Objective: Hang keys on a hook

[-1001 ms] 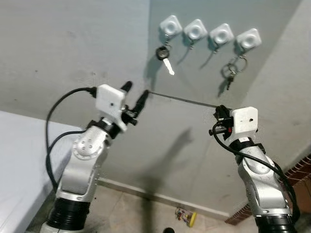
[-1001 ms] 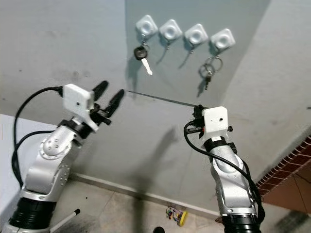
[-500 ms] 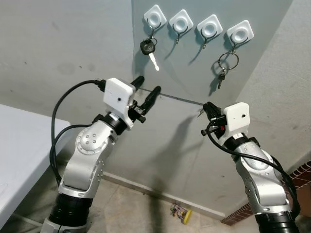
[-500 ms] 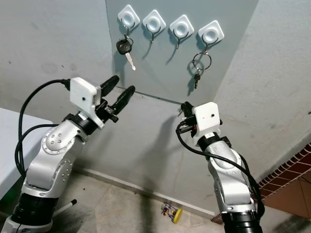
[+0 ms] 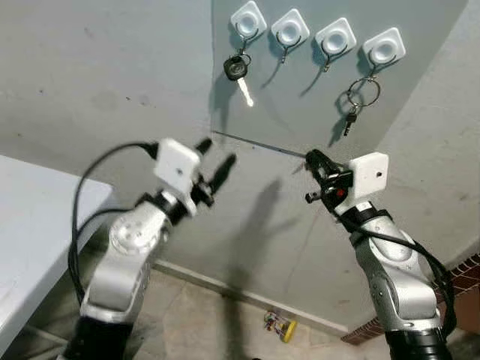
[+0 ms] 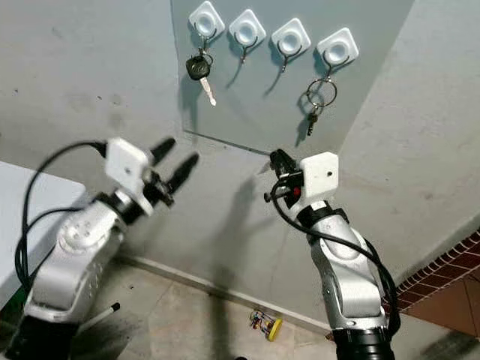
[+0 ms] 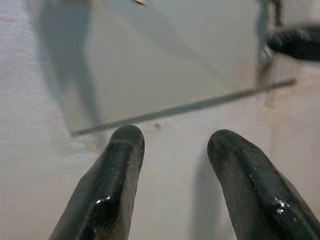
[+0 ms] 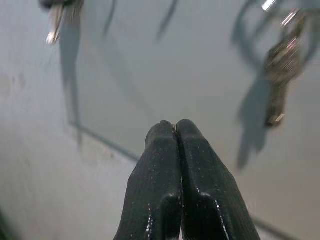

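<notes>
Keys (image 5: 352,112) hooked, above both grippers

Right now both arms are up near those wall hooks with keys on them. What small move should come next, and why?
Probably reaching the right arm up toward the rightmost hook. The black-headed key hangs on the leftmost hook and the key ring on the rightmost hook. The left gripper is open and the right gripper shut on a key, so the hanging isn't done yet.

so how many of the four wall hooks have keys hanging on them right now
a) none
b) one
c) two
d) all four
c, the black-headed key hangs from the leftmost hook and the key ring from the rightmost hook; the two middle hooks are bare.
</notes>
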`<state>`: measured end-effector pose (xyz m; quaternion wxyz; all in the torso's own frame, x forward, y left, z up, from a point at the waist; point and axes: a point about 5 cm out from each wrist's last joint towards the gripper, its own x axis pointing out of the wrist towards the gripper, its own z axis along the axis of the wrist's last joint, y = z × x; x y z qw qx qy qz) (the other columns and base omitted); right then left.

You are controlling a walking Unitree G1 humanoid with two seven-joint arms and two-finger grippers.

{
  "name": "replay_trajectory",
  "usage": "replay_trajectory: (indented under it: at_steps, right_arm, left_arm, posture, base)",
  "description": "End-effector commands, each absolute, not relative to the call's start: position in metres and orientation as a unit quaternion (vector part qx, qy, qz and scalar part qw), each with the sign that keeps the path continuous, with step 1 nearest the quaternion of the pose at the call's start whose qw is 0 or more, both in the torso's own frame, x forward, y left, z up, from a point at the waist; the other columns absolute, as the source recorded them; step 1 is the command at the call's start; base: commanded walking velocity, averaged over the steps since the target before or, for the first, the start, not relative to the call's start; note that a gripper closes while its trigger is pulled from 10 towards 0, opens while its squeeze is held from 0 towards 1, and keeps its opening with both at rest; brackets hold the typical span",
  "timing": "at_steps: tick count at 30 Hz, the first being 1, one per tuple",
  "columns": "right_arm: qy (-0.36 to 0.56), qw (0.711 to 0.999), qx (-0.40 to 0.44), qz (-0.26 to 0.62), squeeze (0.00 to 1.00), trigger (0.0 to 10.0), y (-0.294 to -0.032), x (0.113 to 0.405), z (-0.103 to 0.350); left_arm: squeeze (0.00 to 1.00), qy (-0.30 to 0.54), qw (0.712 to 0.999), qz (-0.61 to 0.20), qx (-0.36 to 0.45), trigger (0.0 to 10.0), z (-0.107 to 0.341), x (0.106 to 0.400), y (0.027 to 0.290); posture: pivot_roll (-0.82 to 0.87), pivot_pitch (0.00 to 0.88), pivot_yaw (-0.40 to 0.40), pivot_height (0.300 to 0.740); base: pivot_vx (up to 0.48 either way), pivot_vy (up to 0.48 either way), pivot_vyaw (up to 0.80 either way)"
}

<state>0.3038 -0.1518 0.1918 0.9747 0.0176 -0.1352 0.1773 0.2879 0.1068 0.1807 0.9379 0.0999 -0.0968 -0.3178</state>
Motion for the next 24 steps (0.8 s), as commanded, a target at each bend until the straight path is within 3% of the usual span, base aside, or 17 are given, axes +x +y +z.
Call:
replay_trajectory:
  at_steps: [1, 3, 7, 18, 24]
  right_arm:
    - [-0.156, 0.973, 0.025, 0.17, 0.0, 10.0, -0.156, 0.303, 0.204]
    - [-0.153, 0.972, 0.02, 0.176, 0.0, 10.0, -0.156, 0.308, 0.204]
    - [-0.16, 0.969, 0.016, 0.186, 0.0, 10.0, -0.15, 0.312, 0.207]
    - [-0.255, 0.933, 0.074, 0.243, 0.0, 10.0, -0.125, 0.329, 0.266]
    - [-0.274, 0.92, 0.106, 0.26, 0.0, 10.0, -0.121, 0.325, 0.276]
  left_arm:
    - [0.0, -0.118, 0.931, -0.328, 0.107, 10.0, 0.19, 0.286, 0.103]
    - [0.0, -0.152, 0.934, -0.32, 0.054, 10.0, 0.217, 0.294, 0.101]
    - [0.0, -0.182, 0.927, -0.314, 0.098, 10.0, 0.228, 0.298, 0.097]
    - [0.0, -0.224, 0.907, -0.353, 0.057, 10.0, 0.254, 0.299, 0.077]
    - [0.0, -0.233, 0.903, -0.357, 0.048, 10.0, 0.259, 0.296, 0.076]
  posture:
    - [0.01, 0.09, -0.048, 0.74]
    - [0.01, 0.085, -0.049, 0.74]
    - [0.0, 0.083, -0.046, 0.74]
    - [0.0, 0.075, -0.041, 0.74]
    - [0.01, 0.081, -0.042, 0.74]
  base:
    - [0.0, 0.0, 0.0]
    - [0.0, 0.0, 0.0]
    - [0.0, 0.0, 0.0]
    - [0.0, 0.0, 0.0]
    - [0.0, 0.0, 0.0]
